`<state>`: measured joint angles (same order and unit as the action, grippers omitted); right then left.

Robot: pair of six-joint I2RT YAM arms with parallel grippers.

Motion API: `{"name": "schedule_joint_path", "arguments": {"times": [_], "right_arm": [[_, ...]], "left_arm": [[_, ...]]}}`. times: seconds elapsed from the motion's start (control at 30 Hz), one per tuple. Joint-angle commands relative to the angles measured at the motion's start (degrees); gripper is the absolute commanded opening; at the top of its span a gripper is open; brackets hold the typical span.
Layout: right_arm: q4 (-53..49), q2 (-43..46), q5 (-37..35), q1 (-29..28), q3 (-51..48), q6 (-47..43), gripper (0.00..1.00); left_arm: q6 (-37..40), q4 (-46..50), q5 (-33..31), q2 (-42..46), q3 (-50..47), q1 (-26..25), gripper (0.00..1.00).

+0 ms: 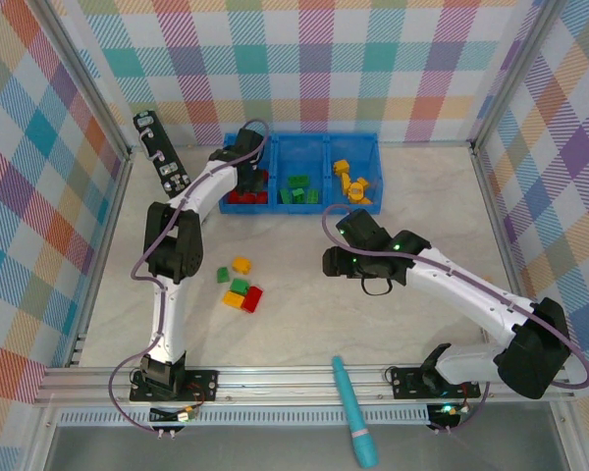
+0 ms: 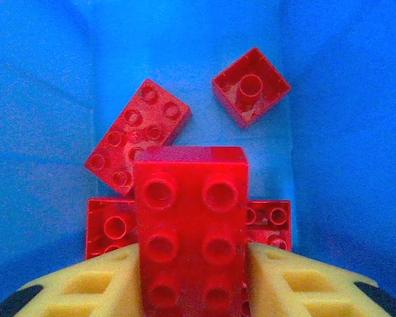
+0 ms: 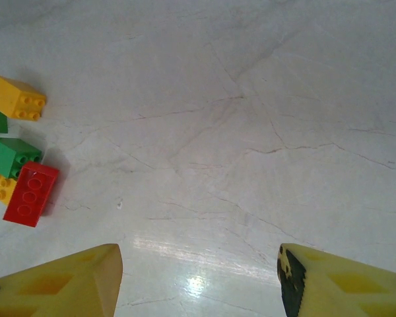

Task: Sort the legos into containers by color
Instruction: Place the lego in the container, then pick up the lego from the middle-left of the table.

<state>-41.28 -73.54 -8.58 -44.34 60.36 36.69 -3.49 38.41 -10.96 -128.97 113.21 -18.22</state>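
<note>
1. Near edge: a teal tool (image 1: 353, 412) lies by the arm bases, well apart from the work.
2. Mid-table: five loose legos (image 1: 240, 285) sit clustered, two yellow, two green and one red. The right gripper (image 3: 198, 264) hovers over bare tabletop, jaws wide and empty, with the cluster to its left and nothing between them. The loose red brick (image 3: 31, 193) lies flat, its long axis running roughly away from that wrist camera.
3. Far side: the left gripper (image 2: 195, 264) hangs in the left compartment of the blue tray (image 1: 299, 137). Its pads (image 2: 86, 290) sit flush on the long sides of a held red brick (image 2: 190, 218), above sorted red bricks (image 2: 138, 135). Green bricks (image 1: 296, 188) occupy the middle compartment, yellow bricks (image 1: 351, 182) the right.
4. The free right arm looks better placed for the cluster, though the left arm's elbow stands close beside it.
</note>
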Motion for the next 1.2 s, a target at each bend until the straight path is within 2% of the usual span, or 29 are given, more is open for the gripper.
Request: {"name": "schedule_joint_path", "arguments": {"times": [0.0, 0.07, 0.2, 0.5, 0.63, 0.77, 1.0, 1.17], "right_arm": [[-2.0, 0.9, -1.6, -0.4, 1.4, 0.7, 0.64], [-2.0, 0.6, -1.6, -0.5, 1.7, 0.2, 0.64], [-2.0, -0.6, -1.7, -0.5, 2.5, -1.5, 0.64], [-1.6, -4.2, -1.5, -0.1, 9.4, -7.5, 0.67], [-1.6, -6.3, -0.3, 0.0, 13.8, -10.2, 0.68], [-2.3, -8.0, -0.3, 0.0, 16.3, -11.9, 0.72], [-2.8, -7.6, -0.5, 0.3, 17.3, -12.4, 0.87], [-2.8, -7.2, 0.3, 0.3, 16.1, -11.2, 0.98]], "left_arm": [[0.4, -0.3, 0.5, 1.4, 2.0, 0.5, 0.47], [1.4, 0.3, 0.5, 3.2, 1.8, 0.5, 0.52], [3.3, 2.6, 0.7, 9.0, -0.2, 0.4, 0.52], [6.2, 6.3, 0.1, 32.4, -23.2, -3.2, 0.54], [2.4, 7.4, 0.8, 41.6, -33.3, -6.5, 0.55], [-3.1, 8.4, 0.2, 47.4, -40.8, -12.1, 0.55], [-12.5, 8.5, -0.8, 51.3, -49.4, -23.2, 0.56], [-18.0, 7.0, -1.9, 51.7, -54.0, -27.6, 0.57]]}}
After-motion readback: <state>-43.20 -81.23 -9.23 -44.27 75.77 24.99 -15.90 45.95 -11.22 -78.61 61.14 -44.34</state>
